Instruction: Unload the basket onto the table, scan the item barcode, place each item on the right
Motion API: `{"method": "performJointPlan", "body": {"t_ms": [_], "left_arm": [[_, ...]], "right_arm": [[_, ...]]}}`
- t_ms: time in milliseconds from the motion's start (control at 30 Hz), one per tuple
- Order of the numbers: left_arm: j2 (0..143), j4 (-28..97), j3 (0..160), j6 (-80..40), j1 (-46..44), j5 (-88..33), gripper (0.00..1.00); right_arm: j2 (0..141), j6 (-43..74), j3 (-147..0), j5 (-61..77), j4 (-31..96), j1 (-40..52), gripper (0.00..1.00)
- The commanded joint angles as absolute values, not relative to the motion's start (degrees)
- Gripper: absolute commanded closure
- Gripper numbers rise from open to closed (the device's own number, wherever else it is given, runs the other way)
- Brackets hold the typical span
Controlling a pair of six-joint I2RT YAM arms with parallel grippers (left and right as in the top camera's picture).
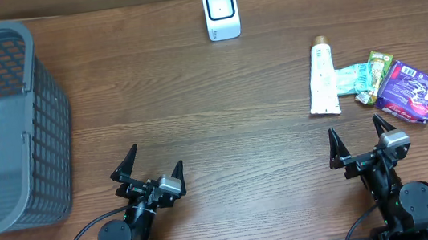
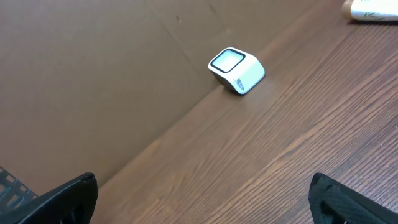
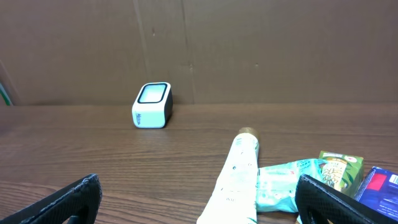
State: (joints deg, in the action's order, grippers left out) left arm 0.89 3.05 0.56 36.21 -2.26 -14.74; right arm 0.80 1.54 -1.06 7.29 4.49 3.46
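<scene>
My left jaws and right jaws are both standing wide open, holding and touching nothing. Ahead of the right jaws, well apart from them, a smooth white tube [image 1: 323,77], a green packet [image 1: 376,67] and a shiny purple packet [image 1: 410,91] are lying bunched together. The boxy white scanner [image 1: 221,12] is sitting far back on the wooden tabletop [image 1: 222,119], a grey mesh basket [image 1: 53,130] at the left.

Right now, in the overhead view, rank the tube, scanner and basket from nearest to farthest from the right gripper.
1. Tube, just ahead of the right gripper, slightly to its left.
2. Scanner, at the far edge, near the middle.
3. Basket, far left.
</scene>
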Motion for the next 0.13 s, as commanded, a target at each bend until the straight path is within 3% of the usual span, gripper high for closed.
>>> {"method": "performJointPlan", "body": {"t_ms": [0,100], "left_arm": [[0.25,2.98,0.3,36.88,-2.48,-14.46,0.01],[0.25,3.01,0.3,36.88,-2.5,-14.46,0.0]], "right_arm": [[0.16,1.87,-0.47,7.6,4.14,3.57,0.0],[0.16,1.87,-0.47,7.6,4.14,3.57,0.0]]}}
